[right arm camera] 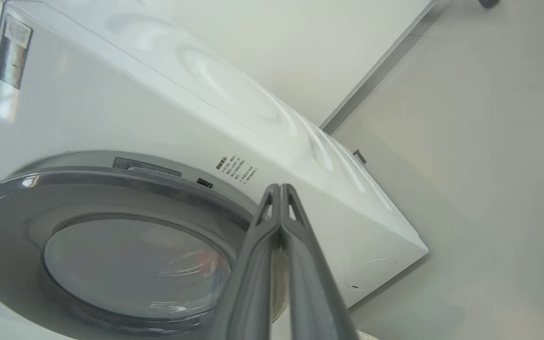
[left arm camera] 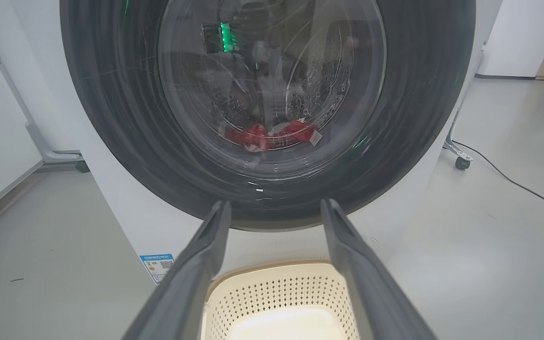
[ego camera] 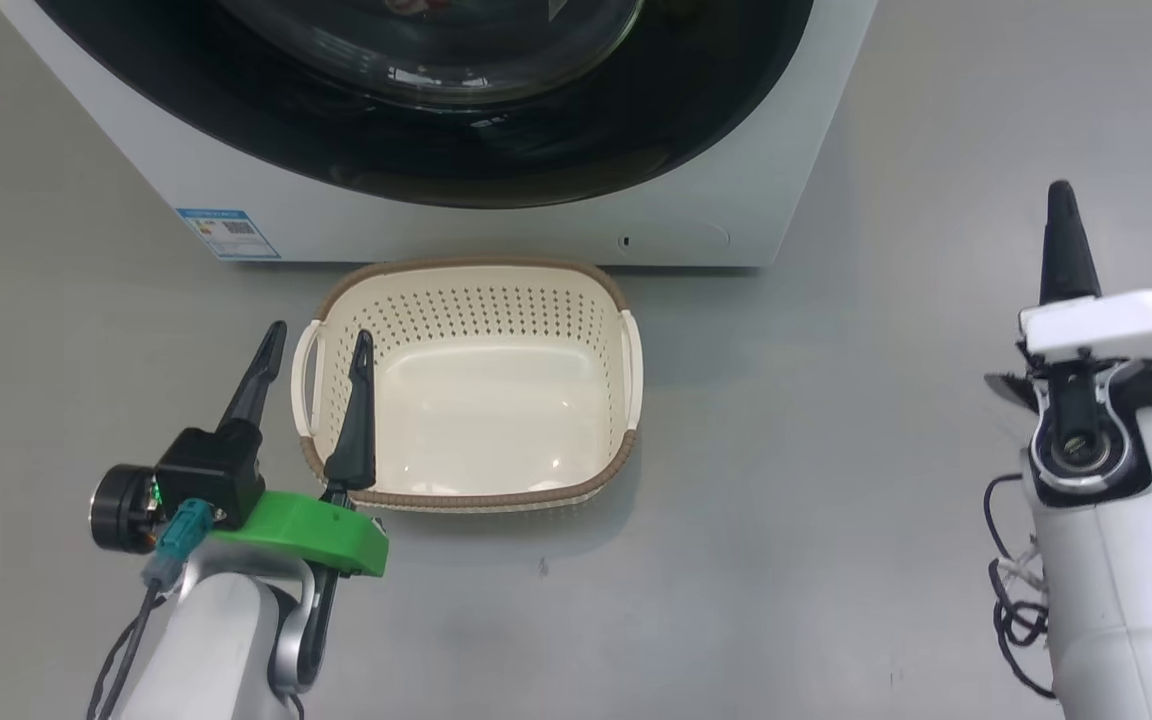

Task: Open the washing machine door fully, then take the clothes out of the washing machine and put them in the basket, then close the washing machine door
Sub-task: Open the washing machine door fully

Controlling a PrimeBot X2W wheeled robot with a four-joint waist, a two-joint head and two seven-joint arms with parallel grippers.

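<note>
**Door shut, clothes in drum**

Washing machine door (left arm camera: 111, 118) sits closed on the washing machine (ego camera: 136, 150). Red clothes (left arm camera: 272, 134) lie low in the drum, behind the glass. Basket (ego camera: 481, 310) on floor, just in front of the machine. Left gripper (ego camera: 321, 332) by basket's left handle, jaws wide. Right gripper (ego camera: 1061, 200) well right of basket, fingers pressed together, gripping nothing.

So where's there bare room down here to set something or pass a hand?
The widest bare floor lies between the basket's right side and the right tool. More lies left of the left tool. The basket itself is empty. It's crowded at the basket's left rim, under the open left tool, and in the thin gap to the washing machine.
</note>
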